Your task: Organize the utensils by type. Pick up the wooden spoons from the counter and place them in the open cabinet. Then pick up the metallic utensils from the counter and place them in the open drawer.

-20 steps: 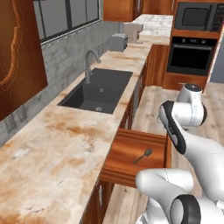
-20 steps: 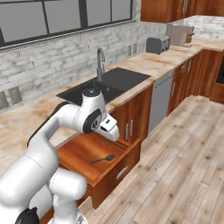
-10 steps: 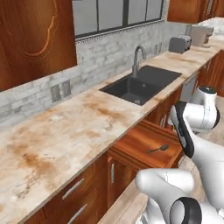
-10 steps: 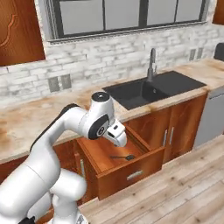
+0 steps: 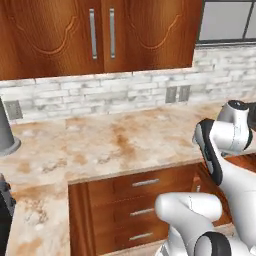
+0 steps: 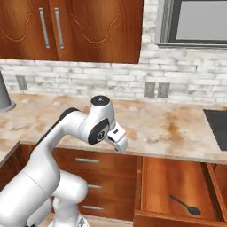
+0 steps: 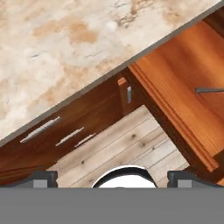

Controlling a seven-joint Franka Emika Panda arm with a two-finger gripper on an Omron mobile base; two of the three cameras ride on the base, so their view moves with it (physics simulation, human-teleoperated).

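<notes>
A: Right base view first: what takes up most of it?

B: The bench (image 6: 168, 128), beige stone with rusty marbling, running under reddish-brown upper cabinets (image 6: 88, 26) and a pale brick wall. In the left base view the bench (image 5: 100, 145) turns a corner at lower left.

A: And below the stone?

B: Closed drawer fronts with silver bar handles (image 6: 86, 160), and to their right the open drawer (image 6: 177, 177), pulled well out over the wooden floor.

A: Anything in it?

B: One small dark spoon (image 6: 185, 205) lying flat on the drawer bottom near the front right, bowl toward the front. In the hand view a thin dark handle (image 7: 210, 89) shows at the right edge inside the open drawer (image 7: 175, 100).

A: Where is the arm?

B: The white arm (image 6: 66, 137) bends in front of the bench edge, just left of the open drawer.

A: The tool?

B: The tool (image 7: 112, 175) hangs over the floor beside the drawer, its tips (image 7: 43, 177) spread wide apart with nothing between them.
</notes>
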